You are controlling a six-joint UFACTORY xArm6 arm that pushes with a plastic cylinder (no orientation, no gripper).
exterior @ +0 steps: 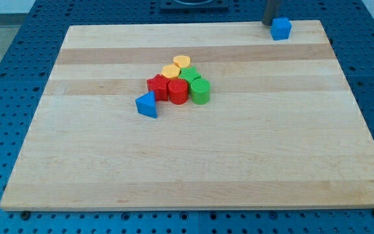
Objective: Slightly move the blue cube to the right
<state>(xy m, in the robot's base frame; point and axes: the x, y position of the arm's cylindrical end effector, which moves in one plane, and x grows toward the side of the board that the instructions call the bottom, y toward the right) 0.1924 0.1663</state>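
The blue cube (pixel 280 28) sits near the top right corner of the wooden board (pixel 193 169). My tip (pixel 266 23) is the lower end of the dark rod coming down from the view's top. It stands just to the left of the blue cube, close to or touching its left side.
A cluster sits in the board's middle: two yellow blocks (pixel 176 66), a red star-shaped block (pixel 156 86), a red cylinder (pixel 178 91), and two green blocks (pixel 197 85). A blue triangular block (pixel 147 104) lies at the cluster's lower left. A blue perforated table surrounds the board.
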